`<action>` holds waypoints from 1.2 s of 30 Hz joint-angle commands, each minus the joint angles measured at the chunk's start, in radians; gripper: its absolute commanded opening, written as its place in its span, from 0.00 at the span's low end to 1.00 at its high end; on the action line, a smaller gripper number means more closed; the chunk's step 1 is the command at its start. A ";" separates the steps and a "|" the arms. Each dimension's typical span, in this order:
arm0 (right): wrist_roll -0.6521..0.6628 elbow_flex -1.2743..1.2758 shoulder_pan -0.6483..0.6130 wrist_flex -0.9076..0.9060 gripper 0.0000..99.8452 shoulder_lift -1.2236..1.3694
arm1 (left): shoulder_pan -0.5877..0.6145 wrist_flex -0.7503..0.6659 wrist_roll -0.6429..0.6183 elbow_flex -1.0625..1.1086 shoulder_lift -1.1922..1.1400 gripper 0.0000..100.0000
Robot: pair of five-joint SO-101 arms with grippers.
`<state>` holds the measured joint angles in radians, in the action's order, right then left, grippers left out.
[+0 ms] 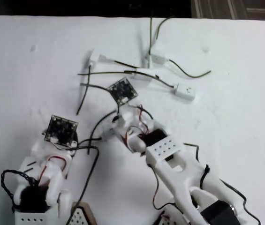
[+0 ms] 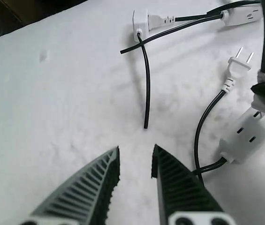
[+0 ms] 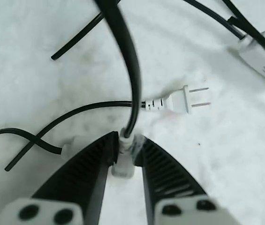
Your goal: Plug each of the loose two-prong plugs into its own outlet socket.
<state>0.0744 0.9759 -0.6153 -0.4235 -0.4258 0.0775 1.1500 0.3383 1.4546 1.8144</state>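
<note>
The loose plug (image 3: 184,101) lies flat on the bench (image 2: 52,117) at the middle right of your right wrist view. Its two prongs are bare and point away from its black cord (image 3: 76,112), and neither arm touches it. Near it, at the right edge of your left wrist view, sits the white socket (image 2: 242,136) with its slots showing and unoccupied.

Your right end effector (image 3: 125,140) is clenched on another plug at its cord end, the fingers closed on the white neck where the cable leaves it. My read is that this grip holds the plug over the socket so it can be pushed in. Holding the neck also leaves the prong end clear of the fingers.

Your left end effector (image 2: 135,150) is released, fingers parted with nothing between them. It sits low in its own view, over bare bench and short of the loose plug. That suggests it is the one to fetch the plug, so you will likely need to take it by the body, behind the prongs, and line the prongs up with a slot pair.

Right of centre in the high view, a second socket (image 1: 185,91) lies well apart on its own cord. The crossing cords in between could snag or drag as you move.
</note>
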 commanded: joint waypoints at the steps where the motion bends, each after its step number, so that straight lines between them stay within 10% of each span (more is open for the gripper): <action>1: -0.032 -0.009 0.008 0.028 0.02 -0.036 | 0.005 -0.023 0.002 -0.006 0.008 0.13; 36: -0.032 0.100 0.010 0.196 0.02 -0.025 | 0.007 -0.023 0.002 -0.006 0.008 0.13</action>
<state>0.0514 1.0694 -0.6137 -0.2470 -0.4319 0.0775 1.1500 0.3383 1.4546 1.8159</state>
